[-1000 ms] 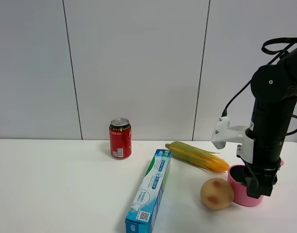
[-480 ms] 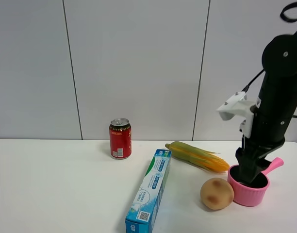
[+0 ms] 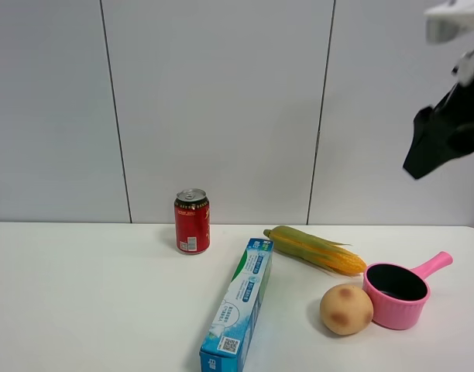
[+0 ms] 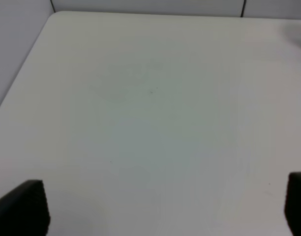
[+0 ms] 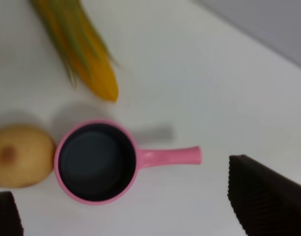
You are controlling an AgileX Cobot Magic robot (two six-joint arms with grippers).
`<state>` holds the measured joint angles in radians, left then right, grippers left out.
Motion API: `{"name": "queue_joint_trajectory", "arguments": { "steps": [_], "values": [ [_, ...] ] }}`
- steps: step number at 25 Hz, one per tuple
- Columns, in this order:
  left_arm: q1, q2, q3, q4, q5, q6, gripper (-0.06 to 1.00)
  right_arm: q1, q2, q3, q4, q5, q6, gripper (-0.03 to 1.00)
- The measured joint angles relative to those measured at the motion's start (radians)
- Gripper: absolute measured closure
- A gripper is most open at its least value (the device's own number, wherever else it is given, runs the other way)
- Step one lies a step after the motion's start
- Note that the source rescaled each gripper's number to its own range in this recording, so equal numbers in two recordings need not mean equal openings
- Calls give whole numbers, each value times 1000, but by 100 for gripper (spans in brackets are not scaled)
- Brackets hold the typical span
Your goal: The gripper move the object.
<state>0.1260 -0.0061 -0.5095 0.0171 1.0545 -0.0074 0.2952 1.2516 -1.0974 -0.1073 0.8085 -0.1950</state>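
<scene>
The pink toy saucepan (image 3: 397,295) stands upright on the white table at the right, its handle pointing back right, just right of the potato. In the right wrist view the saucepan (image 5: 96,162) lies below, dark inside, with nothing holding it. My right gripper (image 3: 423,155) hangs high above the table at the upper right, well clear of the pan; in its own view the right gripper (image 5: 133,216) is open and empty. My left gripper (image 4: 163,209) is open over bare table and does not show in the exterior view.
A potato (image 3: 345,309) touches or nearly touches the pan's left side. A corn cob (image 3: 314,249) lies behind them. A blue toothpaste box (image 3: 240,304) lies in the middle, and a red soda can (image 3: 192,222) stands at the back.
My right gripper, which was down in and around the saucepan, has let go and risen high up and to the right. The saucepan stays on the table.
</scene>
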Motion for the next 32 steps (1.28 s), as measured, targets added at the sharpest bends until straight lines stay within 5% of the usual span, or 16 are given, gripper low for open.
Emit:
{"name": "queue_joint_trajectory", "arguments": {
  "steps": [13,21,32],
  "values": [
    [0,0,0,0,0,0,-6,-53,-503,13,-10,134,175,7],
    [0,0,0,0,0,0,-6,-259,-808,214,-48,162,201,7],
    [0,0,0,0,0,0,-6,-309,-1069,422,-20,313,281,7]
  ]
}}
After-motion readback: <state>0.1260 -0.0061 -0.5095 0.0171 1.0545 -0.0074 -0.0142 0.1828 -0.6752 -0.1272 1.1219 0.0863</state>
